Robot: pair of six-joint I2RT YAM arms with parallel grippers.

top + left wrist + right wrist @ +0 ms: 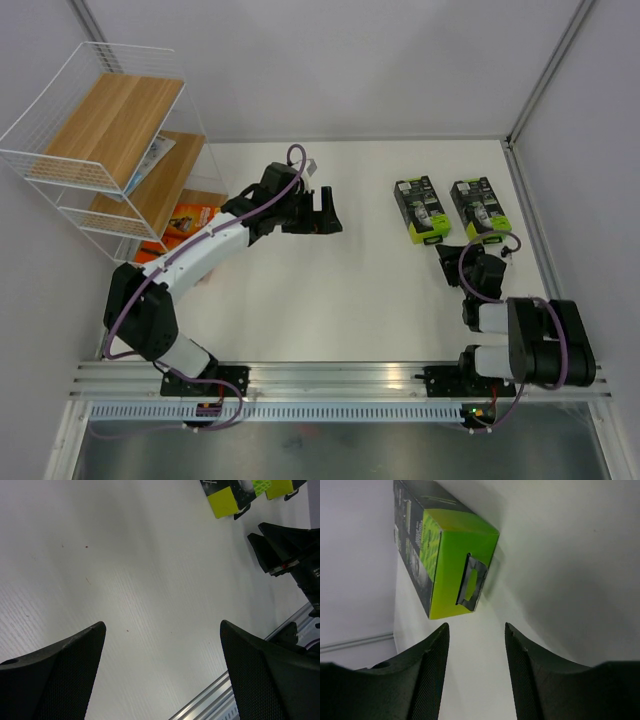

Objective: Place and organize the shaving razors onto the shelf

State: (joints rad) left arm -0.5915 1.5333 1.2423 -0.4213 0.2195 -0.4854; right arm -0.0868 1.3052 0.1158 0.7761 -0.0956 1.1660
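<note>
The shelf (62,168) stands at the far left. A flat white-blue pack (157,158) lies on its middle board. An orange box (191,217) lies on its lowest board, with a second orange box (148,252) beside it, partly hidden by my left arm. Two black boxes with lime-green tops (420,208) (478,207) lie flat on the table at the right. My left gripper (326,212) (162,625) is open and empty over bare table. My right gripper (472,250) (476,627) is open and empty, just short of the left box's green end (454,562).
A metal rail (340,378) runs along the near edge of the table. A wall post (545,70) and side wall stand close to the right of the boxes. In the left wrist view the right gripper (285,550) and the boxes' green ends (225,500) show.
</note>
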